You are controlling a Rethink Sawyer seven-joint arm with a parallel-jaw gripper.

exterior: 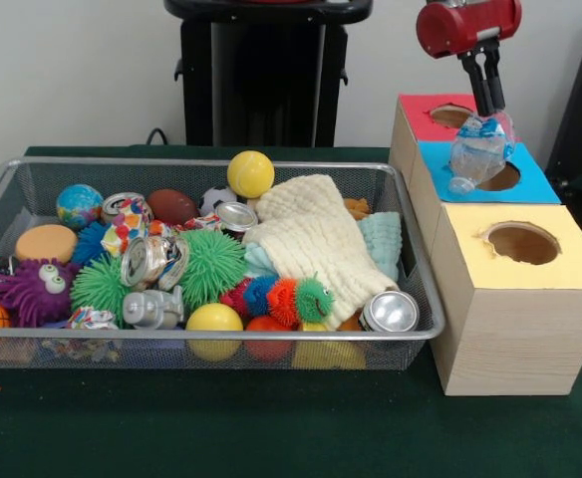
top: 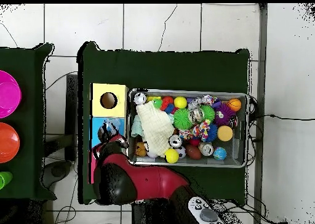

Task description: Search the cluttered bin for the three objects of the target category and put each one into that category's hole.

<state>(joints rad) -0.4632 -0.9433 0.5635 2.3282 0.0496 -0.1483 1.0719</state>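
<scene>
Bin (exterior: 426, 299) sits on the green table (exterior: 271, 428), its right rim just beside the row of three boxes; a bare strip of green cloth runs along the near edge in the front view. Above the boxes the air is open apart from the arm.

Gripper (exterior: 490, 112) hangs over the blue-topped box (exterior: 540, 187), black fingers (exterior: 483, 85) pointing down and closed narrow on the top of a crumpled clear plastic bottle (exterior: 475, 154). The bottle is see-through with a bluish tint, dented, and its lower end overlaps the rim of the hole (exterior: 502, 178) (whether it touches the box top I cannot tell). It is not a silvery printed piece.

Silvery wrinkled cans with coloured print lie in the bin: one crushed can (exterior: 151, 261) left of centre among the green spiky balls (exterior: 209, 264), a second (exterior: 120, 207) near the back left, a third (exterior: 237, 217) at the edge of the cream cloth (exterior: 311, 239). Another can (exterior: 391, 312), its shiny end up, rests against the front right corner.

Overhead view: the red arm (top: 141, 181) covers the red-topped box and the near side of the blue one; the gripper tips are hidden there. It does show the yellow-topped box (top: 98, 91) clear of the arm, and the floor tiles (top: 154, 24) beyond the table, which the front view lacks.
</scene>
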